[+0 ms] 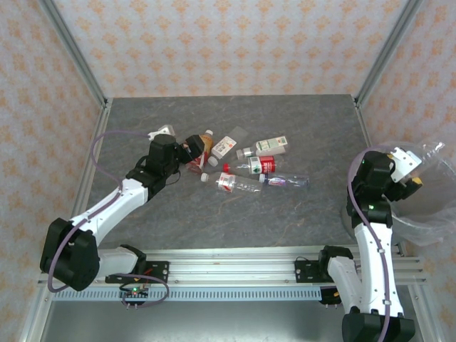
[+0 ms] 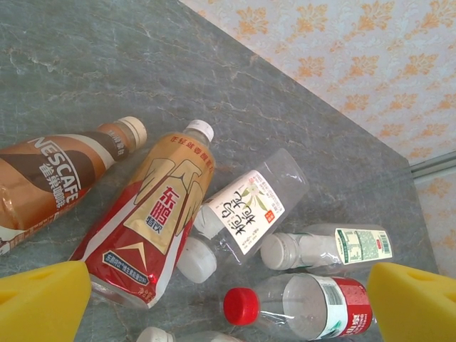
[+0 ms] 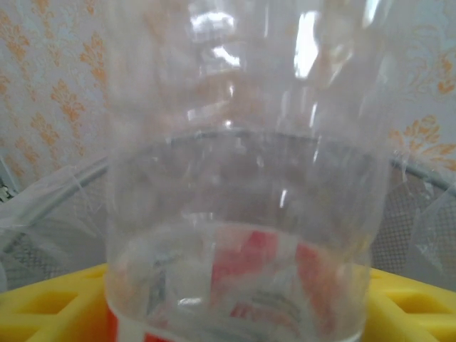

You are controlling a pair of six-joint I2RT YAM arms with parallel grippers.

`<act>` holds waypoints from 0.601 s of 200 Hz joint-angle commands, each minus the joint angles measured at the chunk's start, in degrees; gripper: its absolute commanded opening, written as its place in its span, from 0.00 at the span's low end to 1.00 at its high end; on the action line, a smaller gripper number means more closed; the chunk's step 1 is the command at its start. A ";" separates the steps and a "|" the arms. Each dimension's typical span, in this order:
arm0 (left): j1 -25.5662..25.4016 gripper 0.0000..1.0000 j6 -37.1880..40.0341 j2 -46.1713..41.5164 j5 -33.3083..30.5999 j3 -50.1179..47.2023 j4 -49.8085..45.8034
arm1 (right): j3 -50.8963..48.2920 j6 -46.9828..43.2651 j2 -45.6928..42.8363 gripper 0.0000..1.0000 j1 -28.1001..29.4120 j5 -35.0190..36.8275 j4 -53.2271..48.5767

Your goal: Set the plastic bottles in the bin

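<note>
Grey table [image 1: 235, 221]: the plastic bottles [image 1: 249, 167] lie clustered under my left gripper [image 2: 228, 299], jaws wide to choose one. My right gripper [image 1: 407, 171] presents a clear bottle [image 3: 242, 199] over the bin [image 1: 427, 221] for dropping; gripped or freed, I can't tell.

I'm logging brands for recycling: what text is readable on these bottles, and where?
"NESCAFE": brown bottle.
"东鹏": red-and-gold bottle.
White-label bottle: Chinese characters, tilted, unreadable.
Green-label bottle, red-label bottle: too small.
Clear bottle in right wrist view: label blurred.
</note>
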 commanded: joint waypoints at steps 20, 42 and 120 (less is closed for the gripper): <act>0.43 1.00 -0.86 1.34 -0.29 1.88 -1.51 | 2.64 5.20 0.05 0.79 -0.20 -7.29 -6.01; 0.38 1.00 -1.23 1.81 -0.24 1.93 -1.41 | 3.42 5.81 0.14 0.79 -0.19 -9.40 -6.73; 0.56 1.00 -1.33 2.79 -0.80 2.72 -2.85 | 3.93 6.97 0.49 0.79 -0.19 -21.19 -6.21</act>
